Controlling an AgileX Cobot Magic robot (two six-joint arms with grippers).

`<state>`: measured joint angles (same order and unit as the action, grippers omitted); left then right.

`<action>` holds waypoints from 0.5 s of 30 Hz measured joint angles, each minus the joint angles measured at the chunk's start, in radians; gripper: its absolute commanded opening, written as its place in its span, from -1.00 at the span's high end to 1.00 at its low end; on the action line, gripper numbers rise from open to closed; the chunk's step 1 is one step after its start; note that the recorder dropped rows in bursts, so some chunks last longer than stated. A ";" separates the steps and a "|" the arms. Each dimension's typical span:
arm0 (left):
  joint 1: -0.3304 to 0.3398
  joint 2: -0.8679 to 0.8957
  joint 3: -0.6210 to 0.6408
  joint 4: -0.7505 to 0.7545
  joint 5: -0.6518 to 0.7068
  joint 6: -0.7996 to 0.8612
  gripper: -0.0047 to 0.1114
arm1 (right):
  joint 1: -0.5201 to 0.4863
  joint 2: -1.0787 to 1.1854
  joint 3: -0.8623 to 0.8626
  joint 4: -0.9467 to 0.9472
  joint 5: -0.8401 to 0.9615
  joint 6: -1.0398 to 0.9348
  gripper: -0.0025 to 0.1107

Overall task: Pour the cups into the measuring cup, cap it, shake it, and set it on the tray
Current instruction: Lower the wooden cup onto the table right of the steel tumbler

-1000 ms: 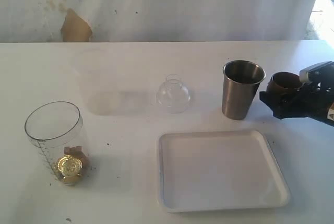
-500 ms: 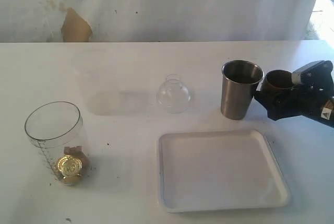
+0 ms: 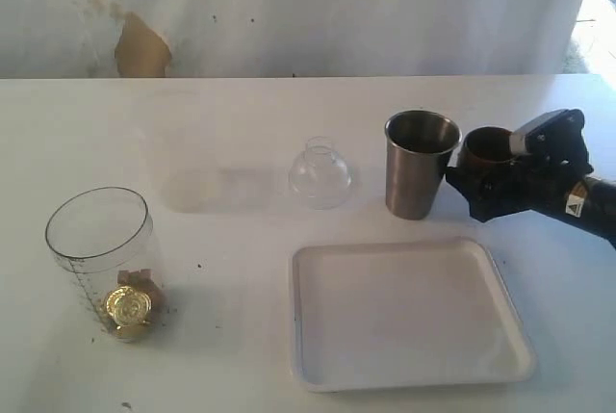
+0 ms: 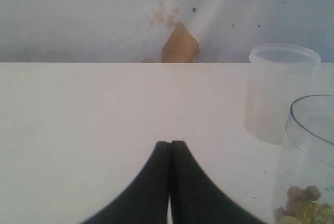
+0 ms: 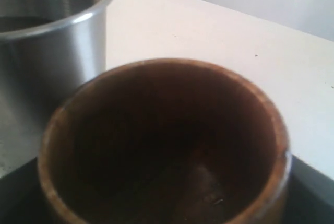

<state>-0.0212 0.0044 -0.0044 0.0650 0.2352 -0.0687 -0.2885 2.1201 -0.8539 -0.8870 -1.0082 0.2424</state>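
Note:
My right gripper (image 3: 477, 182) is shut on the dark-brown wooden cup (image 3: 487, 147) at the right of the table. Its front finger rests against the steel tumbler (image 3: 419, 170). In the right wrist view the wooden cup (image 5: 162, 145) fills the frame between black fingers (image 5: 313, 182), with the tumbler (image 5: 52, 51) right beside it. The clear measuring cup (image 3: 101, 259) stands at the front left with gold pieces in its bottom. The white tray (image 3: 409, 376) lies at the front right. My left gripper (image 4: 170, 143) is shut and empty over the table, near the measuring cup (image 4: 313, 156).
A small clear dome-shaped lid (image 3: 320, 174) sits in the middle of the table, left of the tumbler. A faint translucent container (image 3: 207, 158) stands behind the measuring cup. The wall with a brown patch (image 3: 140, 47) runs along the table's far edge.
My right gripper has moved left with the wooden cup. The steel tumbler has slid left along with it, closer to the dome lid. The left gripper has not moved.

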 measured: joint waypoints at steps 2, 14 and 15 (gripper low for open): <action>0.000 0.000 0.000 0.000 0.000 0.000 0.92 | 0.015 0.000 -0.004 0.000 0.000 0.000 0.96; 0.000 0.000 0.000 0.000 0.000 0.000 0.92 | 0.115 0.000 -0.015 0.084 0.002 0.000 0.96; 0.000 0.000 0.000 0.000 0.000 0.000 0.92 | 0.122 0.000 -0.017 0.086 0.002 0.000 0.96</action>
<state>-0.0212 0.0044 -0.0044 0.0650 0.2352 -0.0687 -0.1660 2.1201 -0.8705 -0.8009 -1.0064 0.2424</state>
